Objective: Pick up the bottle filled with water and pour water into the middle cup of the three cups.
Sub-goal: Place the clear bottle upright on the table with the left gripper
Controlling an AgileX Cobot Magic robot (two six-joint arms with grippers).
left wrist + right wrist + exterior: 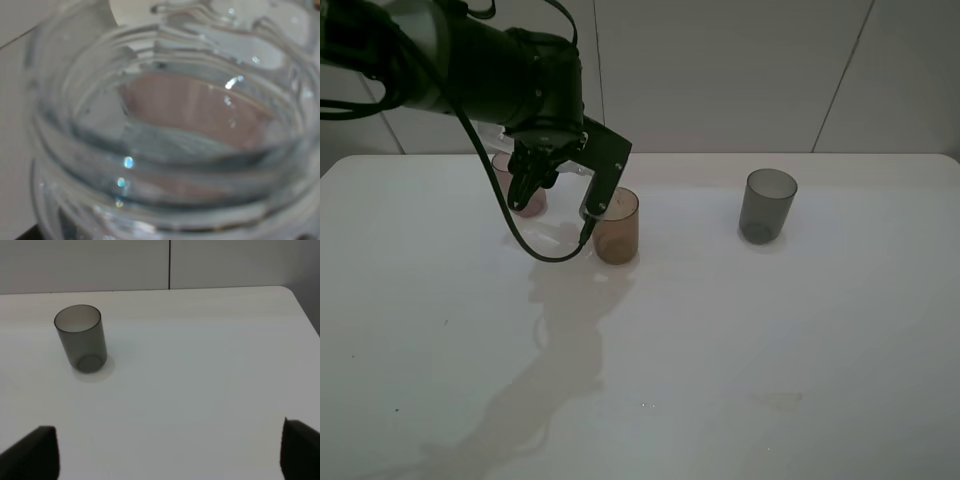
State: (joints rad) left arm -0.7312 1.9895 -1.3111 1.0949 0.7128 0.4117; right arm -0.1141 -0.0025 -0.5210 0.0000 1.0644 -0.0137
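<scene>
Above the bench, toward its eleven o'clock, I had the left fingers clamped on the clear bottle, between the pinkish cup and the amber middle cup at their four o'clock. The grey cup stood well apart at three o'clock. My right fingers were spread wide.

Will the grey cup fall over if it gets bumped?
Probably. The grey cup looks empty and see-through, so likely light. It stands taller than wide, so a nudge may tip it; being round, it might then roll.

White table, pinkish cup, amber cup, smoky grey cup, all upright
</scene>
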